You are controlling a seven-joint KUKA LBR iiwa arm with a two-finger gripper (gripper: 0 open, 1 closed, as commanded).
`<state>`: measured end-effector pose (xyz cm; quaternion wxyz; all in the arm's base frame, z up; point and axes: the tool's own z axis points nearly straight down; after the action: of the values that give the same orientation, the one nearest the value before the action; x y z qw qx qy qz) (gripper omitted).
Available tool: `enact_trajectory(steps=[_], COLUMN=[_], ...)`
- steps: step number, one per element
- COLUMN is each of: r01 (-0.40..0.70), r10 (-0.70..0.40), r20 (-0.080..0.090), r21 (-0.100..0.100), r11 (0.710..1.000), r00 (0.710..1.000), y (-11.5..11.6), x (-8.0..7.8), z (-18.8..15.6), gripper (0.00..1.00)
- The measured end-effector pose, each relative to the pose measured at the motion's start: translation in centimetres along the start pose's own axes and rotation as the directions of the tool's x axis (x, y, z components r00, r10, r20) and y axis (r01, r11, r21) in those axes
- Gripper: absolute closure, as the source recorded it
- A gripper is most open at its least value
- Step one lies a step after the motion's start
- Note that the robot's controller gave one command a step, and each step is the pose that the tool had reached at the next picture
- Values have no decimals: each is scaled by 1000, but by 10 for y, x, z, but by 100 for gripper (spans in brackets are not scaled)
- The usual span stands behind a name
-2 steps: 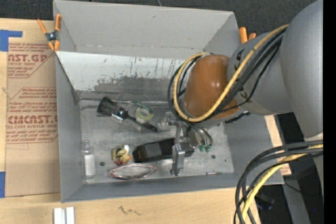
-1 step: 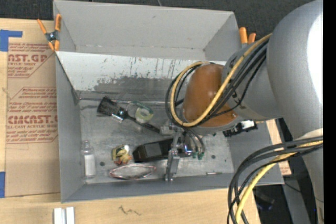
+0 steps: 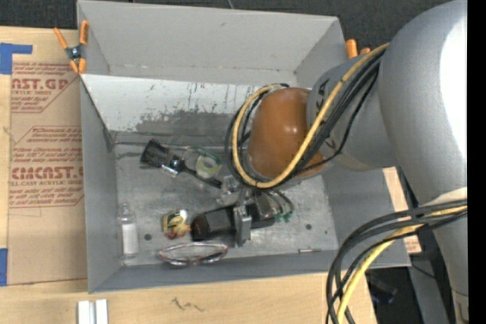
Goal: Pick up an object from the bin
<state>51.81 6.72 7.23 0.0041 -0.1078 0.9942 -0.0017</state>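
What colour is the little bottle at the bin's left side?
The little bottle looks clear whitish, in the camera view.

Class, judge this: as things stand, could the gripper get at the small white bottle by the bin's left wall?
Probably yes. The white bottle lies alone on bare floor, nothing over it, left of the gripper. The bin's left wall close beside it may crowd the approach.

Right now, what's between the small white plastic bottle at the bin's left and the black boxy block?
In the camera view, one small round yellow-and-white thing sits between the white plastic bottle and the black boxy block.
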Motion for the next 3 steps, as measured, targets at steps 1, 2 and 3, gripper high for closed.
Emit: enact_trajectory(steps=[1,2,3], r01=[0,0,0], r10=[0,0,0], r20=[0,-1,-7], r21=[0,-1,-3], r11=[1000,1000,1000], r00=[1000,1000,1000], y=[0,0,1], x=[0,0,2], z=[0,-1,-3], gripper=[100,100,100])
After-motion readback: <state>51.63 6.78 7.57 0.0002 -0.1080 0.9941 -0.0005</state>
